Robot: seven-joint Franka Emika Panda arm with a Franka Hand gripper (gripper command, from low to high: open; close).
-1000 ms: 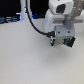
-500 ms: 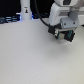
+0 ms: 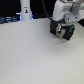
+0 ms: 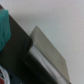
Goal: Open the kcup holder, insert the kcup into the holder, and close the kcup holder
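Gripper [image 3: 62, 31] sits at about two o'clock in the exterior view, low over the pale table [image 3: 35, 57]; it is too blurred for me to tell whether the fingers are spread or pressed together, or whether they hold anything. At about eleven o'clock, well apart from it, stands a tall white bottle-like object [image 3: 25, 10]. Neither the kcup nor a drawer front can be made out in this view.

From the wrist view, a dark boxy body with a pale slanted face, probably my own gripper [image 4: 42, 57], lies right under the camera, with a teal patch [image 4: 4, 25] just beside it. A gripper finger shows but no pod is visible.

Risk, as I judge it: the holder is not in view, so a slightly misaligned approach could shove the unit across the smooth table instead of catching a handle.
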